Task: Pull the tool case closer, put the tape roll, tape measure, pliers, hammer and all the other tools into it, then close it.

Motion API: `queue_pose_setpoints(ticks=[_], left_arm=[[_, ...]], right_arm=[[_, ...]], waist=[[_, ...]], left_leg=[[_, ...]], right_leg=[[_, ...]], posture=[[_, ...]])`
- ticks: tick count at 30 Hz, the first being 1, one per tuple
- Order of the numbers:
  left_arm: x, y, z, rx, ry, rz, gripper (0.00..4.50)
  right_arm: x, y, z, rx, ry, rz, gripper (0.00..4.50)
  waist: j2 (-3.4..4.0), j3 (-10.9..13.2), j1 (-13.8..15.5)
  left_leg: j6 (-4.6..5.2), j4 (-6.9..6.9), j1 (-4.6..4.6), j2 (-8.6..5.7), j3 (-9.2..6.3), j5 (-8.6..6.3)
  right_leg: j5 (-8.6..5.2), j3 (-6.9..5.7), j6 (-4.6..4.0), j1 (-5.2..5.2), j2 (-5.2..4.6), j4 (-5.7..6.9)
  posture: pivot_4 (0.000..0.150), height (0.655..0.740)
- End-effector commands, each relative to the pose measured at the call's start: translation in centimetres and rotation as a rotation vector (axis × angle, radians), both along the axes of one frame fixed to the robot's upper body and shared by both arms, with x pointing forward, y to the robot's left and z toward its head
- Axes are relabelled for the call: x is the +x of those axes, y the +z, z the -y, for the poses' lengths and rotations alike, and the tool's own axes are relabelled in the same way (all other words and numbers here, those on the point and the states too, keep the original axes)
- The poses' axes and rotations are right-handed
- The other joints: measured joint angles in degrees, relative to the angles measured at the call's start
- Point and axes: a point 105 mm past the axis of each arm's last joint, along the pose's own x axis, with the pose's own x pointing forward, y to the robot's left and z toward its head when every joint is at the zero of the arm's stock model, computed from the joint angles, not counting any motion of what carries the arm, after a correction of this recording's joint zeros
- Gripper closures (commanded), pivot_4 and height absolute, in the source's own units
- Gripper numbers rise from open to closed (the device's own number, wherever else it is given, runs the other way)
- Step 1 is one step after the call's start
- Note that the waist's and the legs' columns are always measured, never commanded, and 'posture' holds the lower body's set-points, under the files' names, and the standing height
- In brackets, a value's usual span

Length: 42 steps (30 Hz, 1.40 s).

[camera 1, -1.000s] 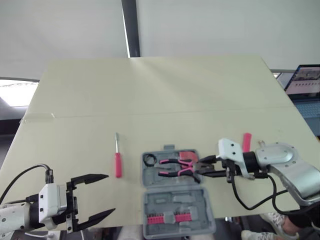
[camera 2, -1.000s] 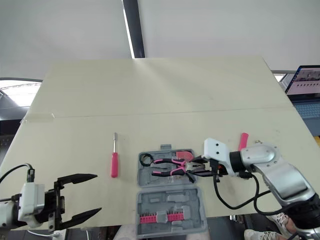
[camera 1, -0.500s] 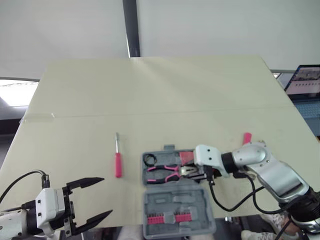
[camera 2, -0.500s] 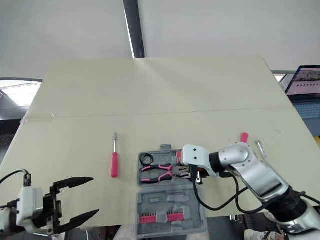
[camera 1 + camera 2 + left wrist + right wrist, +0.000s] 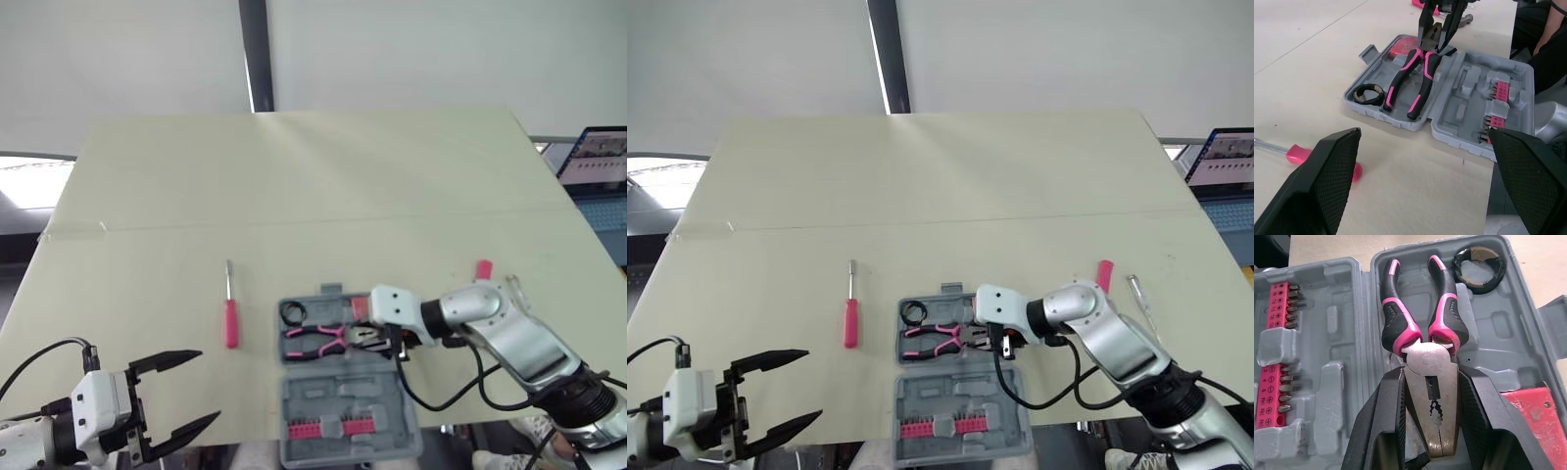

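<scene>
Left end effector (image 5: 209,387) open, hovering at near-left edge of surface (image 5: 294,196), well apart from tool case (image 5: 338,392). Right end effector (image 5: 1430,382) clamped on pliers (image 5: 1425,357) head. Pliers lie in case's far half, tape roll (image 5: 1458,270) beside handle ends. Screwdriver (image 5: 231,318) left of case.

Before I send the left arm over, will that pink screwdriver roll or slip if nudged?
The screwdriver probably rolls: round-looking handle, lying flat on the smooth table. Likely light and stiff, given its thin metal shaft. Grip the thicker handle.
</scene>
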Motion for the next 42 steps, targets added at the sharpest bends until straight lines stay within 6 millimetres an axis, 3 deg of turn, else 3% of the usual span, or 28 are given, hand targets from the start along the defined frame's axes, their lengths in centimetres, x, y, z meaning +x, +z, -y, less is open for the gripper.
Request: queue_pose_setpoints(ticks=[1,37,42], left_arm=[[-0.3,0.4,0.5,-0.002,-0.013,0.024,0.06],[0.2,0.5,1.0,0.005,-0.024,0.031,0.06],[0.2,0.5,0.9,0.005,-0.025,0.031,0.0]], right_arm=[[0.0,0.8,-0.5,0.019,0.033,0.031,3.52],[0.4,-0.6,-0.8,0.063,0.028,-0.029,3.52],[0.5,-0.6,-0.8,0.058,0.027,-0.016,1.54]], waist=[[0.0,0.0,0.0],[0.0,0.0,-0.1],[0.0,0.0,-0.1]], left_leg=[[0.0,0.0,0.0,0.0,0.0,0.0],[0.0,-0.01,0.01,0.0,0.01,0.0],[0.0,-0.02,0.01,0.0,0.01,0.0]], right_leg=[[0.0,0.0,0.0,0.0,0.0,0.0],[0.0,0.0,0.0,-0.01,0.01,0.0],[0.0,0.0,0.0,-0.01,0.01,0.0]], posture=[[0.15,0.7373],[0.15,0.7373],[0.15,0.7373]])
